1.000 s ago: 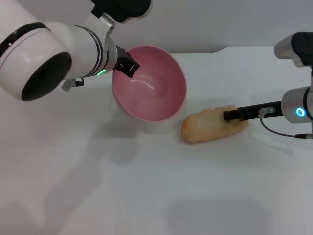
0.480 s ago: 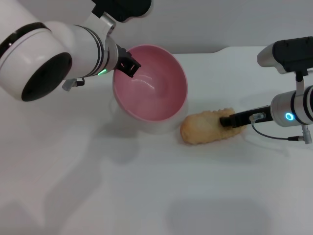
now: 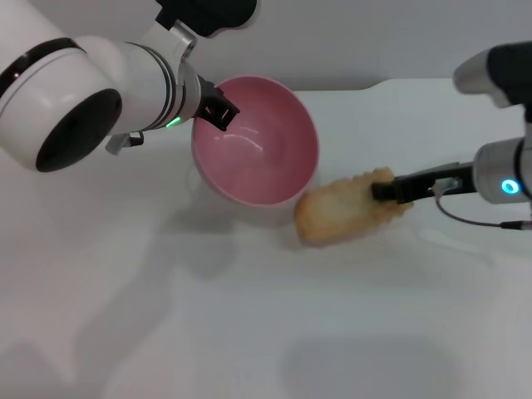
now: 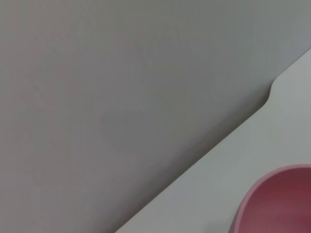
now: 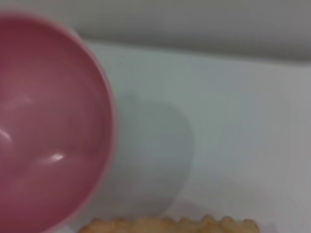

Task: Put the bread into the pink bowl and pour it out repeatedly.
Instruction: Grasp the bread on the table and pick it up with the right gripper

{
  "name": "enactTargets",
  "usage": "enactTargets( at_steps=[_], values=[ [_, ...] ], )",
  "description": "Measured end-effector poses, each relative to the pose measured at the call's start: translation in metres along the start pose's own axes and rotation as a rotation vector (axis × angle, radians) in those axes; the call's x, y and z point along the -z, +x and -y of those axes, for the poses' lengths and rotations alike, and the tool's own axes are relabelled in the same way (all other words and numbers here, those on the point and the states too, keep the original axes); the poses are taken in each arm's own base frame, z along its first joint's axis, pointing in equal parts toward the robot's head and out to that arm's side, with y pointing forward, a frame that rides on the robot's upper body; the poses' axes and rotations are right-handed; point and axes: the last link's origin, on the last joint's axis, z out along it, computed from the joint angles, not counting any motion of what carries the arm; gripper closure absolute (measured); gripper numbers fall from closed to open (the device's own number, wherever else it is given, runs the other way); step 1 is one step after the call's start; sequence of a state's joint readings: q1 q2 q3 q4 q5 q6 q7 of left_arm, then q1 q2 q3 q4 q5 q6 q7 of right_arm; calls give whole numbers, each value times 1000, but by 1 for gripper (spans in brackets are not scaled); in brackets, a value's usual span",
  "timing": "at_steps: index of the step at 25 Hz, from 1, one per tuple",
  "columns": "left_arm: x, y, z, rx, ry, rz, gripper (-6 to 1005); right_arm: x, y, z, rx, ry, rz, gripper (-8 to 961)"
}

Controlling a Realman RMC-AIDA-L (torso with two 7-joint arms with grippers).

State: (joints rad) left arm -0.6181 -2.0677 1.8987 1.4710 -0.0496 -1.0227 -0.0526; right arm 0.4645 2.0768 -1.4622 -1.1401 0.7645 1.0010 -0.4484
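The white worktop (image 3: pixel 249 332) is seen to carry everything, its far edge cut off behind the left arm in the head view. The pink bowl (image 3: pixel 254 140) is upright so that its open mouth faces up; its underside and the place where it meets the worktop are hidden by its own wall. Only a slice of its rim is caught in the left wrist view (image 4: pixel 277 201), and none of that arm's own jaws are shown there. The left gripper (image 3: pixel 218 109) is found at the bowl's far-left rim, the jaws pressed onto the rim's edge; how much of the wall is pinched is hard to make out. The bread (image 3: pixel 345 208) is placed just right of the bowl, its near end almost at the bowl's wall, whether touching cannot be told. Its long axis runs from the bowl away to the right and slightly back, the ridged edge turned up. The right gripper (image 3: pixel 391 190) is closed on the bread's end farthest from the bowl, the jaws narrowly spread around it.
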Motion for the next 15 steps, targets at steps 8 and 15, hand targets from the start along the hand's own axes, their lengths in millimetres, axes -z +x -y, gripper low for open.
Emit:
enactTargets(
  at_steps=[8, 15],
  values=[
    [-2, -2, 2, 12, -1, 9, 943, 47, -17, -17, 27, -15, 110, 625],
    [-3, -7, -1, 30, -18, 29, 943, 89, -35, -37, 79, -14, 219, 709]
  ],
)
